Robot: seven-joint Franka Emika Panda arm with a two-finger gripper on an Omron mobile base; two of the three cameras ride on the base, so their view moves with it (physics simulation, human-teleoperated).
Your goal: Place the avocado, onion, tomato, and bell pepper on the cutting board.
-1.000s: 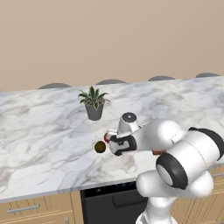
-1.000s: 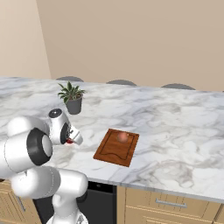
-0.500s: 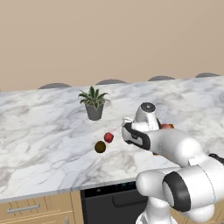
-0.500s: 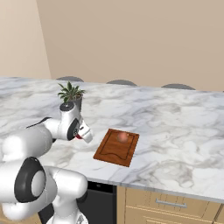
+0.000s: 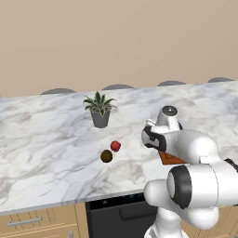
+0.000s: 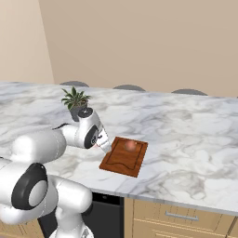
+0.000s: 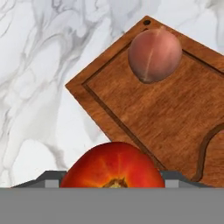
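In the left base view, the potted plant (image 5: 99,109) is seen left of centre on the marble counter (image 5: 42,139). Below and slightly right of it, the avocado (image 5: 106,156) and the bell pepper (image 5: 115,146) lie just beside each other, near the middle of the frame. Both are well apart from the cutting board (image 5: 171,159), of which a brown corner is visible right of centre behind the arm.

In the right base view, the gripper (image 6: 103,143) is found left of centre, at the left edge of the cutting board (image 6: 122,160). On the board, toward its upper part, the onion (image 6: 130,146) is resting, so this item can be judged as done.

In the hand view, the tomato (image 7: 115,165) is seen at the bottom centre, right at the gripper and close before the camera; it appears to be gripped, and the fingertips show on either side of it. It is placed over the counter at the board's near-left edge, with the board (image 7: 175,113) stretching to the right and the onion (image 7: 155,54) in the upper right of the frame.

By this reckoning, one of four items is placed, a second is carried and not yet set down, and the avocado and bell pepper remain to be fetched.
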